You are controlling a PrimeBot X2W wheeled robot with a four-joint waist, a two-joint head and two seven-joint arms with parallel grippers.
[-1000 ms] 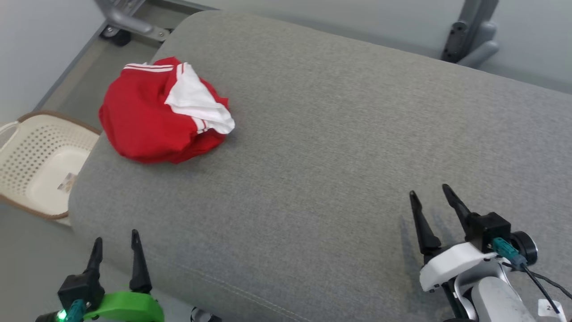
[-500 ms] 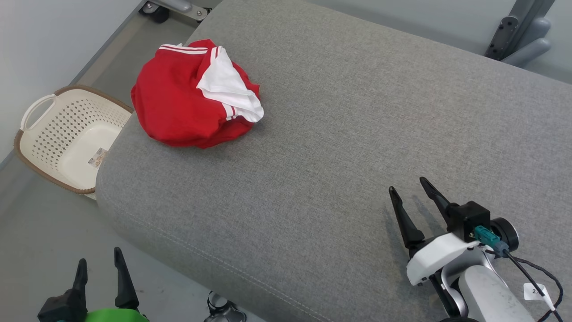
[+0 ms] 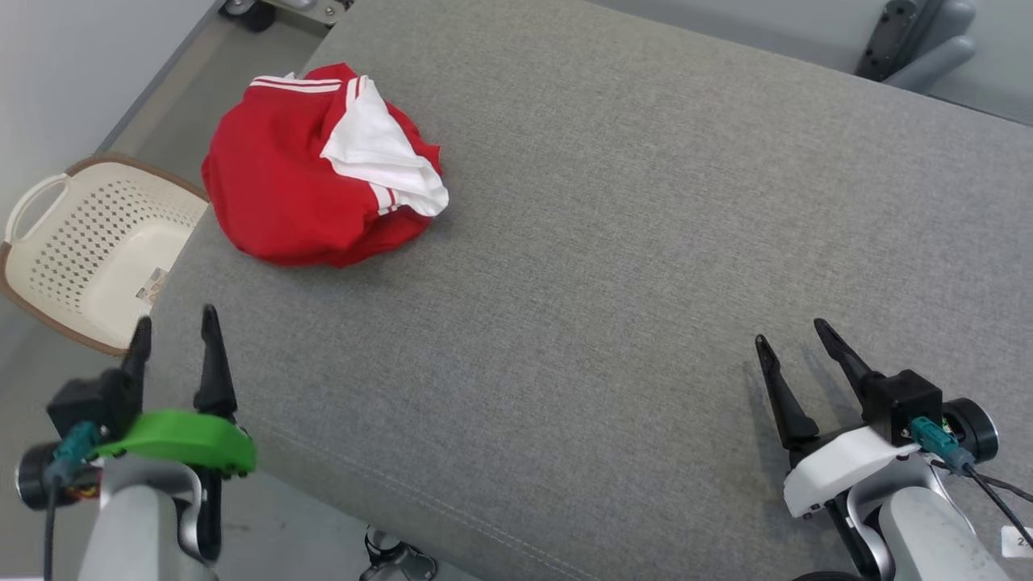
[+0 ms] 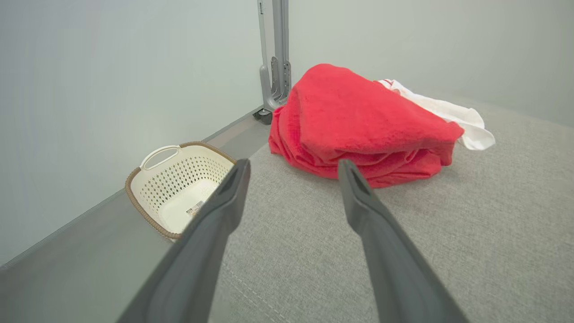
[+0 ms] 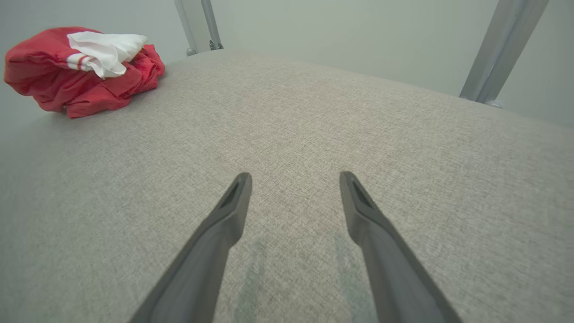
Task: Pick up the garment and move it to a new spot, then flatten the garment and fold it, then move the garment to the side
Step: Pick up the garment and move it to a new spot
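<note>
Garment [image 3: 307, 202]: red with a white panel and striped trim, bunched in a heap at the worktop's [image 3: 613, 242] far-left corner, close to the left edge. Open grey fabric runs from the heap to the right edge. Basket [image 3: 81, 234] sits on the floor beside the left edge. Left pincer [image 3: 177, 319] is spread at the near-left edge, garment ahead of it, not touching. Right pincer [image 3: 791, 332] is spread at the near right, well apart from the garment.

L gripper [image 3: 177, 315] & R gripper [image 3: 789, 331]: jaws apart, empty.
</note>
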